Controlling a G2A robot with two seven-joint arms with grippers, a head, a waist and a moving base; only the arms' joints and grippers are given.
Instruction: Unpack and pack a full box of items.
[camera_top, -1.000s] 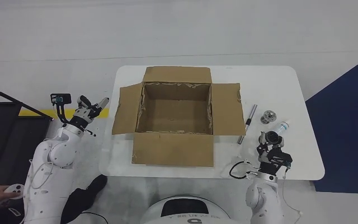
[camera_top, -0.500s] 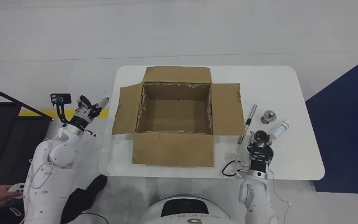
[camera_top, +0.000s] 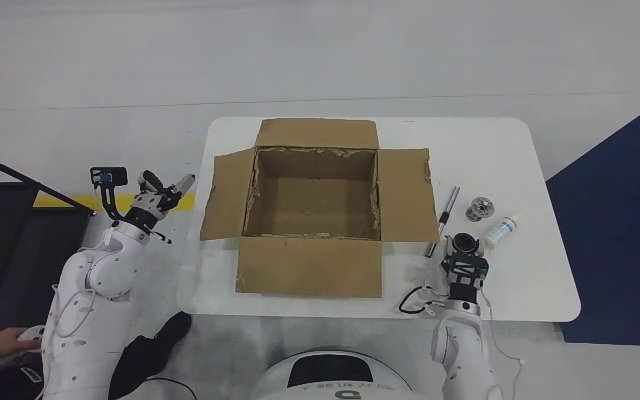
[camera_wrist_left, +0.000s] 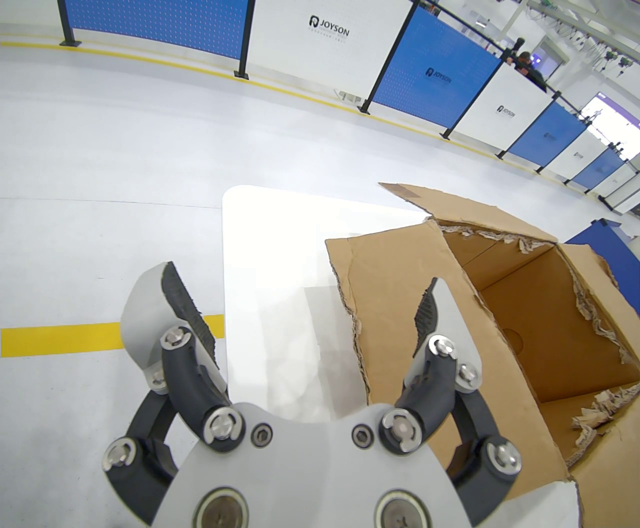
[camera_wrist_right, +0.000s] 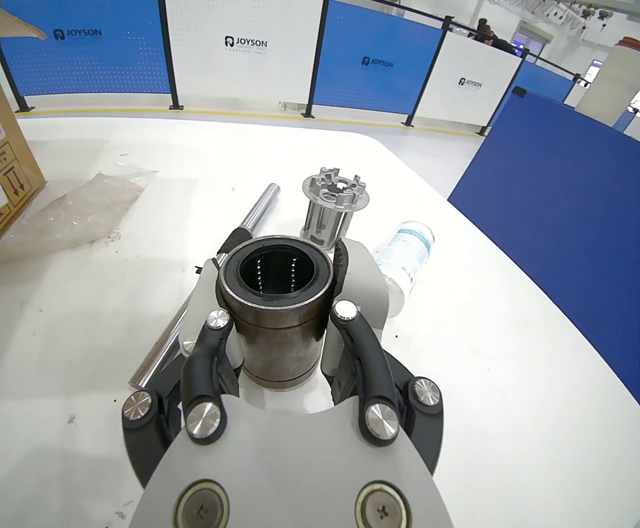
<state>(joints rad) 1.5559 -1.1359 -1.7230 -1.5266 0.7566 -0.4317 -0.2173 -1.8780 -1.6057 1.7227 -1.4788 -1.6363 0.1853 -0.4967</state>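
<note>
Right gripper (camera_wrist_right: 277, 270) is clamped on a bearing (camera_wrist_right: 277, 320), one finger on each side of it; in the top view that pair sits in the lower right of the frame (camera_top: 465, 265), near the front edge of the table (camera_top: 500, 150), right of the box (camera_top: 310, 265).

The bearing is a stubby dark metal cylinder with thin grooves ringing it near both ends and a black rim round the bore; you can see rows of little steel balls inside. Its long axis stands upright, across the fingers, open end up; from above, the round end (camera_top: 463, 243) faces up at the camera. The other end shows between the fingers, but can't tell if it touches the table.

Just beyond it lie a shiny rod (camera_wrist_right: 255, 210), partly hidden behind the gripper, a grey slotted metal part (camera_wrist_right: 332, 210) standing upright, and a small bottle (camera_wrist_right: 405, 255) on its side; in the top view the rod (camera_top: 443, 220) lies nearly up-down, the part (camera_top: 481, 209) and bottle (camera_top: 501, 231) right of it. A crumpled clear bag (camera_wrist_right: 75, 210) lies by the box corner (camera_wrist_right: 15, 165), which is cut off at the frame edge.

Left gripper (camera_wrist_left: 302, 287) hangs with fingers spread wide and nothing in them, off the table's edge at mid left of the top view (camera_top: 165, 195); the box (camera_wrist_left: 525, 320) has all flaps folded out, torn edges along the rim.
</note>
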